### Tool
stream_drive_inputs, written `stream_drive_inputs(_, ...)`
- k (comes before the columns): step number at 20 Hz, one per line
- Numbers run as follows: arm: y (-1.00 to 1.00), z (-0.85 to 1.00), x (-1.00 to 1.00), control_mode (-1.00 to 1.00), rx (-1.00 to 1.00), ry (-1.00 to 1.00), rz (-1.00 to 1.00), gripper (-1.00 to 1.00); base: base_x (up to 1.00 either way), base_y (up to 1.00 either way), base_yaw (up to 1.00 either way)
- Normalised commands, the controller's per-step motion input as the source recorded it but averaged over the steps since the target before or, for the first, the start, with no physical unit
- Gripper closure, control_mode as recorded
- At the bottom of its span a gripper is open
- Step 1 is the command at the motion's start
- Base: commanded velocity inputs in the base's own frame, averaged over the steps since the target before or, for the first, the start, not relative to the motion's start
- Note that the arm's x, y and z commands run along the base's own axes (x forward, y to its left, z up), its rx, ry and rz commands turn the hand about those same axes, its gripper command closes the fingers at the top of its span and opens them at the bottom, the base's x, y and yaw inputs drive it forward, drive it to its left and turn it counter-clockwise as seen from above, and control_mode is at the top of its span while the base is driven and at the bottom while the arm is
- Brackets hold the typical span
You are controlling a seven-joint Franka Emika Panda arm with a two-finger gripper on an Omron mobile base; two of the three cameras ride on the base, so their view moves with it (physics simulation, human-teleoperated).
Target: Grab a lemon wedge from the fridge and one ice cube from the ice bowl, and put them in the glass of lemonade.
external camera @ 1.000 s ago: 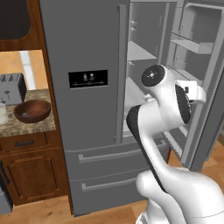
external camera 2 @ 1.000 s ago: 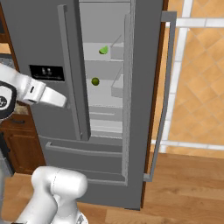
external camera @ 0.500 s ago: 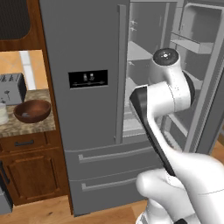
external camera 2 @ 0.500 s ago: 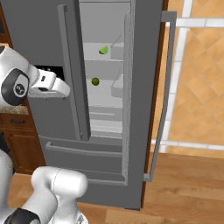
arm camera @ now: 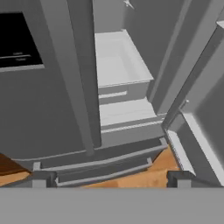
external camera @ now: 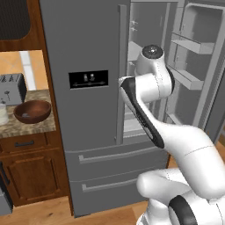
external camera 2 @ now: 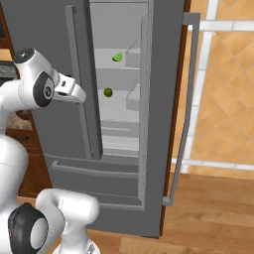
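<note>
At the far left of the left base view, the ice bowl (external camera: 32,110) sits on the counter (external camera: 26,127), with the grey toaster (external camera: 12,89) behind it. A pale glass (external camera: 2,114) peeks in at the left edge, just beside the bowl. It may be the glass of lemonade, but it is cut off.

Next comes the fridge (external camera: 88,145). Its left door is shut and its right door (external camera: 197,66) is swung wide open.

In the right base view, the gripper (external camera 2: 74,92) is at the left of the frame, in front of the shut door. Its 2 fingers are spread wide and hold nothing.

The lemon wedge (external camera 2: 117,57) lies on the upper shelf, in the upper middle of the frame, to the right of the fingers and higher up. It is too small to tell which way it is longest. A round green fruit (external camera 2: 107,92) sits 1 shelf lower.

The edge of the shut door stands between the fingers and the wedge, so I think the hand must go around it. In the hand view the lower shelves (arm camera: 118,74) look bare, with open room. The gap is narrow.
</note>
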Motion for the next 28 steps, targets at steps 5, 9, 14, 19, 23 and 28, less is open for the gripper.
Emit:
stream_drive_inputs(5, 0.32, -0.31, 0.74, -1.00, 0.07, -0.07, 0.06, -1.00, 0.00, 0.00, 0.00)
stream_drive_inputs(9, 0.44, -0.15, 0.74, -1.00, 0.00, -0.12, 0.03, -1.00, 0.00, 0.00, 0.00)
stream_drive_inputs(14, 0.09, -0.07, 0.85, -1.00, 0.00, 0.00, 0.06, -1.00, 0.00, 0.00, 0.00)
stream_drive_inputs(19, -0.04, -0.05, 0.58, -1.00, 0.00, 0.01, 0.08, -1.00, 0.00, 0.00, 0.00)
stream_drive_inputs(23, -0.09, -0.02, 0.39, -1.00, 0.00, 0.00, 0.01, -1.00, 0.00, 0.00, 0.00)
stream_drive_inputs(28, -0.03, -0.08, 0.35, -1.00, 0.00, 0.00, 0.00, -1.00, 0.00, 0.00, 0.00)
